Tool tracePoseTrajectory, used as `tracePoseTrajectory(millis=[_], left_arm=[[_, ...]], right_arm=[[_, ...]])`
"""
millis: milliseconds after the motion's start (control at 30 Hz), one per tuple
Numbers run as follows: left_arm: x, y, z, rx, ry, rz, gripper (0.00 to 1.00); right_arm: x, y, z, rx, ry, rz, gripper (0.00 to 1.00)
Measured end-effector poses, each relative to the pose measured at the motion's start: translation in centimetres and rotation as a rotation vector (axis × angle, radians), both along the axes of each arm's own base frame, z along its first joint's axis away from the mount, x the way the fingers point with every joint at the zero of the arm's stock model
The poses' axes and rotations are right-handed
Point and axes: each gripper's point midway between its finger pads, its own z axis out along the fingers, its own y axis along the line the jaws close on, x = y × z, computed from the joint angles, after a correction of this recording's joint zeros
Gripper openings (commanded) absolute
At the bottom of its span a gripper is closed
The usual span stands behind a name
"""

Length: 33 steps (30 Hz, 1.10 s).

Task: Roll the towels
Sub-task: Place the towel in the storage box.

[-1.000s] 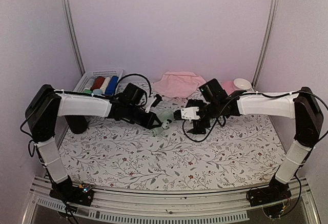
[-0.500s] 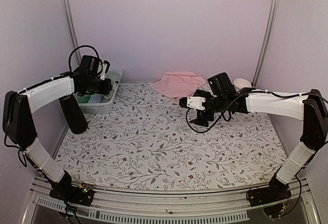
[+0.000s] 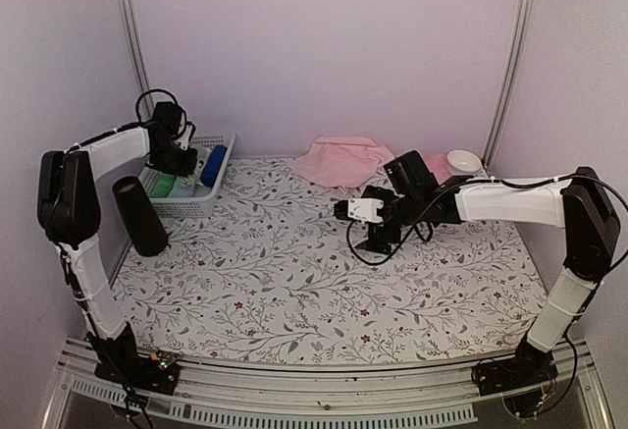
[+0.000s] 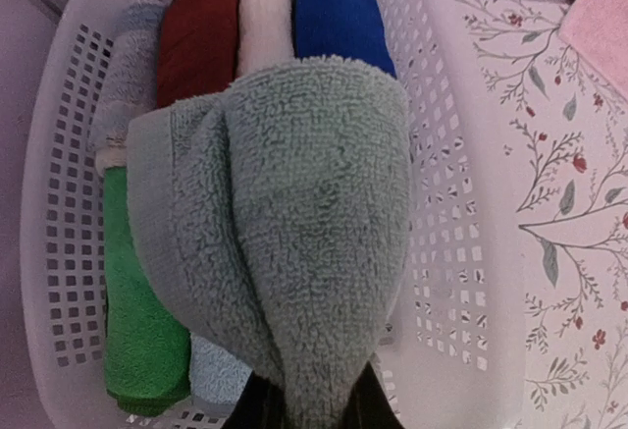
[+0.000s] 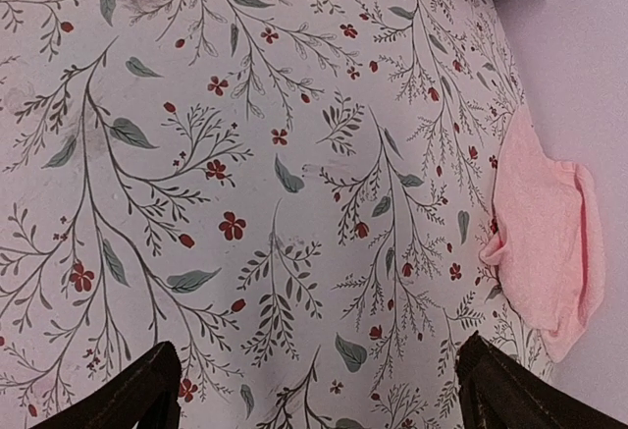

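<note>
Pale mint green terry hand towel (image 4: 285, 223), bunched, clamped in the narrowly set left gripper (image 4: 306, 404) directly above the white perforated plastic basket (image 4: 471, 282) of rolled cloths. Pale pink hand towel (image 3: 339, 161), loose and unrolled, right of that basket by the back wall. Right gripper (image 5: 319, 390), jaws wide and empty, also right of the basket, over the floral-print tabletop (image 5: 245, 203).

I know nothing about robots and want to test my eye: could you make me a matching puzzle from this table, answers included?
1 mint green towel
2 pink towel
3 blue cloth
4 right gripper

A open, over the flowered table
B rolled, in the white basket
C pinched by the left gripper, over the basket
D loose heap at the table's back

Pairs: 1-C, 2-D, 3-B, 4-A
</note>
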Motion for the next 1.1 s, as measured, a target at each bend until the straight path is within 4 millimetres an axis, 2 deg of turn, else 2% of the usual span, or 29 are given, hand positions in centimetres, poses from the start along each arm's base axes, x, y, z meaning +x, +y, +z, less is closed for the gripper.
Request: tracePoseTrajectory(millis=[67,133,400,633,800,1100], left_arm=[[-0.3,0.3,-2.6,0.023,0.072,0.001,0.00],[-0.6,0.6,-4.3,0.037,0.121,0.003,0.00],[-0.8,1.6,-8.3,0.038,0.219,0.009,0.00],[-0.3,1.7,-9.4,0.000,0.237,0.004,0.00],[-0.2,1.5,-10.1,-0.089,0.245,-0.013,0.00],[-0.3,0.3,-11.5,-0.235,0.271,-0.061,0.00]], right_arm=[[-0.2,0.2,-0.3,-0.004,0.005,0.005,0.99],[-0.2,0.2,-0.6,-0.009,0.008,0.005,0.99],[-0.1,0.2,-2.3,-0.046,0.023,-0.003,0.99],[-0.2,0.3,-2.7,-0.058,0.026,-0.001,0.99],[-0.2,0.2,-3.0,-0.066,0.025,-0.001,0.99],[-0.3,0.3,-3.0,-0.070,0.021,0.002,0.99]])
